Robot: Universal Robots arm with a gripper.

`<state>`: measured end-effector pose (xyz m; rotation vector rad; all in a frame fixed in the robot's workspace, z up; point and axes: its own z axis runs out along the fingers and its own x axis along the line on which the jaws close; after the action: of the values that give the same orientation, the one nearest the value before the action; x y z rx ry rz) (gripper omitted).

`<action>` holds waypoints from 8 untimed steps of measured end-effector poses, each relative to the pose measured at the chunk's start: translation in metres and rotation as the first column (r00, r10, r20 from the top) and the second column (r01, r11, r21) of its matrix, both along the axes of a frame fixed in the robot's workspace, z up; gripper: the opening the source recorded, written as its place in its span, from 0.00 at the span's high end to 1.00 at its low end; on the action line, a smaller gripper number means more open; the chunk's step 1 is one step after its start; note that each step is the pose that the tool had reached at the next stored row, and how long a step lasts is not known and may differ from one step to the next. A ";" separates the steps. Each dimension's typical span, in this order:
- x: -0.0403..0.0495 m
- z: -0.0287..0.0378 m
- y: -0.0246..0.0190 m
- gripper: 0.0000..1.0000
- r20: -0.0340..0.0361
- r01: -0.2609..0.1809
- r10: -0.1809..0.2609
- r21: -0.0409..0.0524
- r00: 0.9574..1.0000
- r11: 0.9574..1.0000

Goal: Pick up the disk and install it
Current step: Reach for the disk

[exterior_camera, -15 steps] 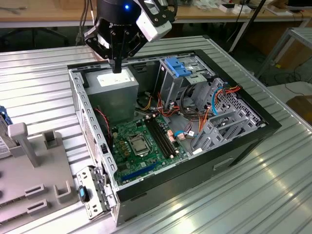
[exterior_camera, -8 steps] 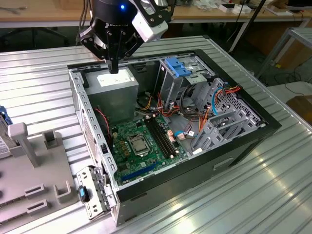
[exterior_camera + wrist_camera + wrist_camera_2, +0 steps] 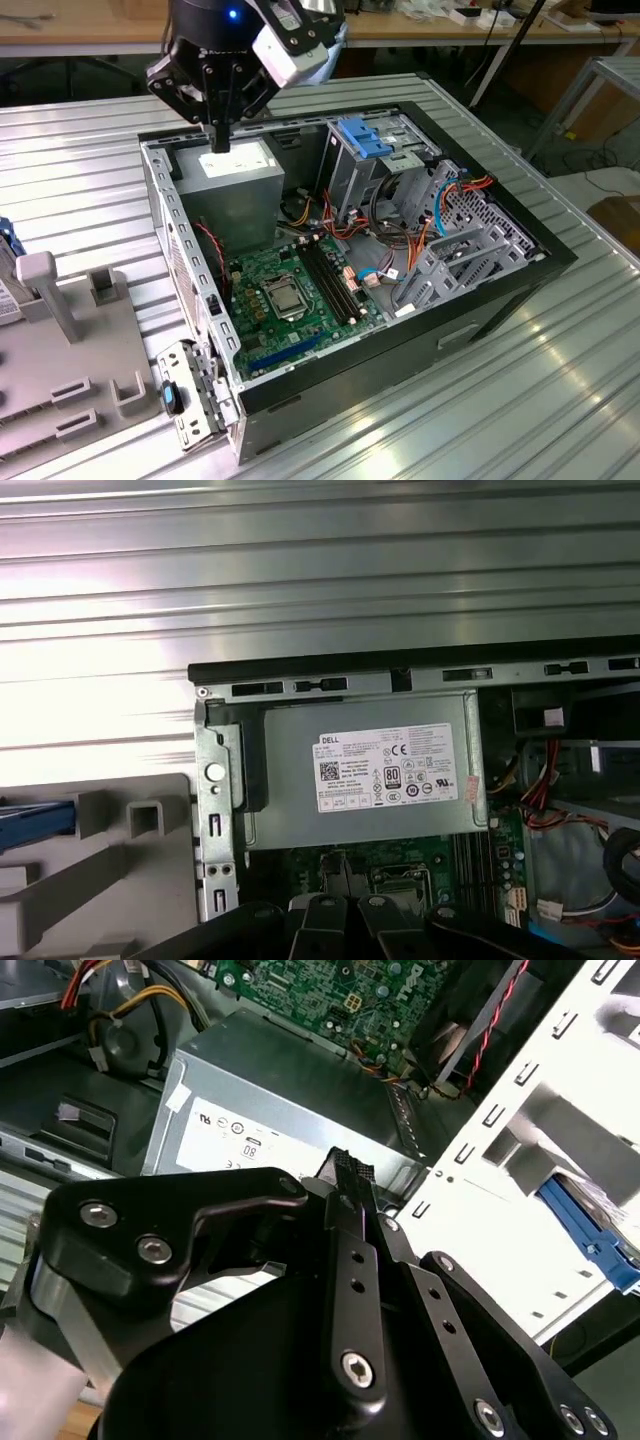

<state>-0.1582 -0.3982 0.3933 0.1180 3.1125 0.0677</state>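
Above the power supply (image 3: 237, 168) of the open case (image 3: 330, 375), the gripper (image 3: 218, 143) is poised with its fingers (image 3: 348, 1172) pressed together, empty. The disk (image 3: 35, 818) is lodged in the grey stand (image 3: 130, 875) on the bench, well apart. The fingers are best widened before its edges are squarely approached.

On the ribbed silver metal table (image 3: 560, 400), in the exterior view, the open black-and-grey computer case (image 3: 500, 300) lies centre. Inside it, the grey boxy power supply (image 3: 240, 190) sits at 10 o'clock, the grey metal drive cage (image 3: 350, 175) at 1 o'clock, the green motherboard (image 3: 255, 268) at 7 o'clock. The black gripper (image 3: 218, 140) hangs over the power supply. Outside the case at 8 o'clock lies the pale grey plastic fixture (image 3: 60, 340), carrying the blue-framed flat disk (image 3: 38, 818).
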 end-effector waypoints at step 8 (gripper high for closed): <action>-0.0146 0.0000 0.0006 0.89 0.000 0.000 0.000 0.000 1.000 1.000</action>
<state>-0.1728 -0.3977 0.3933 0.1180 3.1125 0.0677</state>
